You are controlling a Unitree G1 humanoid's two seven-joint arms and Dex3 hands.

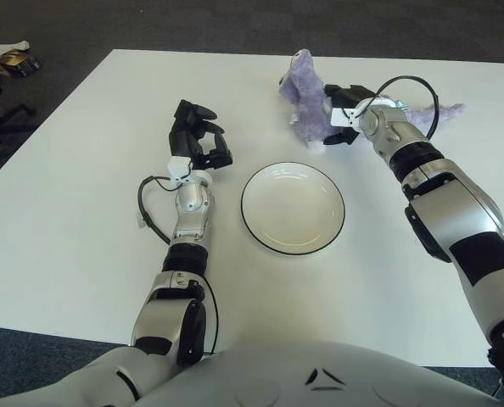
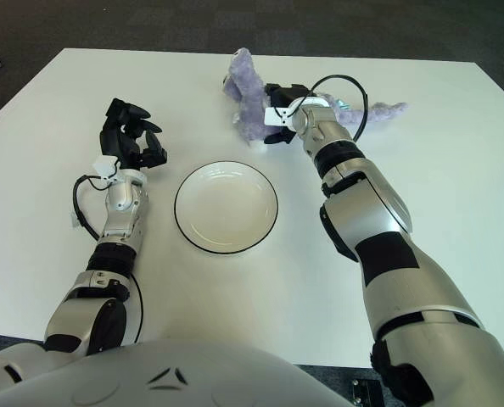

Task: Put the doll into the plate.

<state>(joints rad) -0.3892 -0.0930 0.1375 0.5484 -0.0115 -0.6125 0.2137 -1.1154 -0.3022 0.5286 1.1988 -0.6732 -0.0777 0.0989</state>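
Note:
A purple plush doll (image 1: 307, 100) stands upright at the far side of the white table, its tail (image 1: 439, 109) trailing to the right behind my wrist. My right hand (image 1: 338, 114) is against the doll's right flank, with black fingers spread above and below its body. The white plate (image 1: 293, 208) with a dark rim lies empty in the middle of the table, a short way nearer to me than the doll. My left hand (image 1: 198, 140) shows just left of the plate, fingers curled and holding nothing.
The white table (image 1: 74, 220) stretches wide on both sides of the plate. Beyond its far left corner, dark items (image 1: 10, 61) lie on the grey floor. A black cable (image 1: 148, 212) loops off my left forearm.

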